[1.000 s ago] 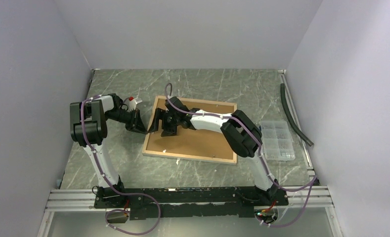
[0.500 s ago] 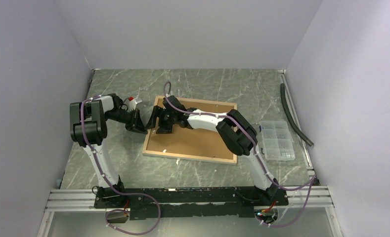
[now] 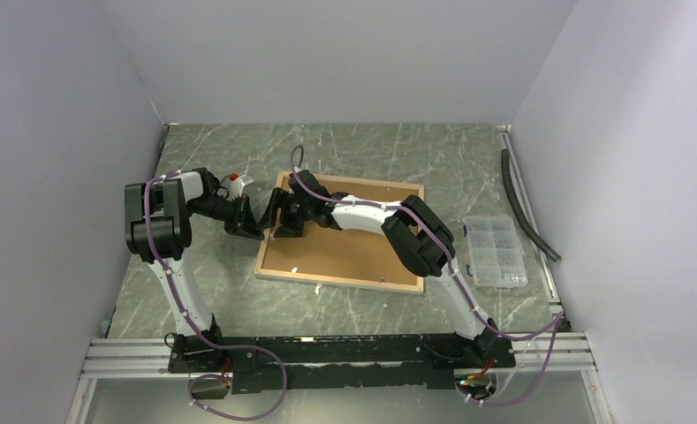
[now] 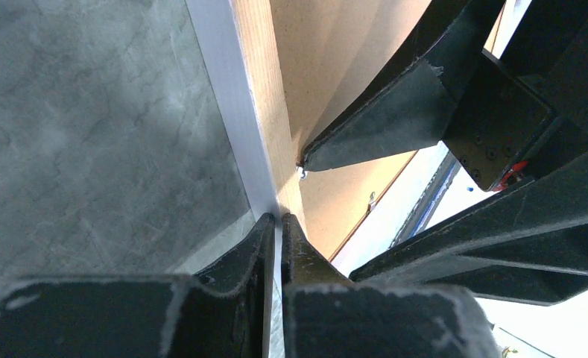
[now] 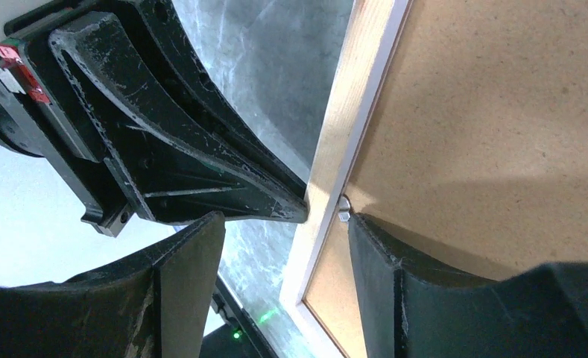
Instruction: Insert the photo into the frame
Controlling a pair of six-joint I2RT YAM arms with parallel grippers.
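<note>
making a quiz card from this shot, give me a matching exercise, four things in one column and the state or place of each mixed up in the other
Things:
1 frame
2 backing board
3 left gripper
4 right gripper

States:
A shut, tip at the frame's outer left edge
B open, astride the frame's left rail
C plain brown, lying inside the frame
D pale wood back facing up

Pairs: 1-D, 2-C, 3-A, 4-B

Even, soft light; blurred close-ups.
</note>
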